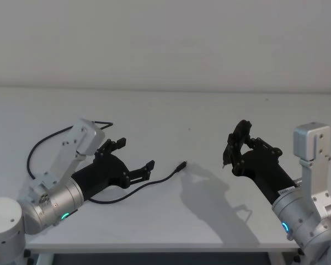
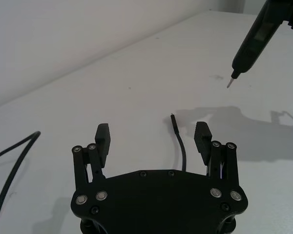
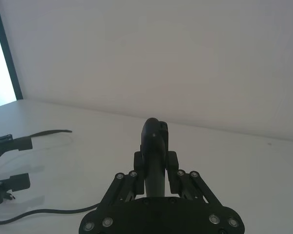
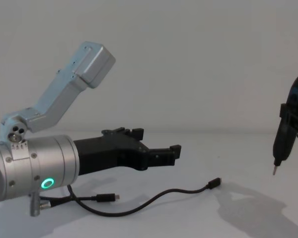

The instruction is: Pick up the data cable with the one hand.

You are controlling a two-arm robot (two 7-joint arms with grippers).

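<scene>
The white surface (image 1: 220, 113) bore everything. The left claw (image 1: 135, 154) hung low over its left half, arm stretched forward, fingers (image 2: 102, 134) spread wide and gripping nothing. The right claw (image 1: 238, 141) stood raised over the right half, clamped on a slim pointed tool (image 1: 229, 152). The data cable (image 1: 154, 181) looped from the left edge and ran beneath the left claw, untouched, its plug (image 1: 181, 165) lying near the surface's centre.

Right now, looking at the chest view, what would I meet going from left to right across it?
Left arm's silver wrist cylinder → open left end effector → data cable's far plug → slim pointed tool, gripped by the right end effector.
</scene>
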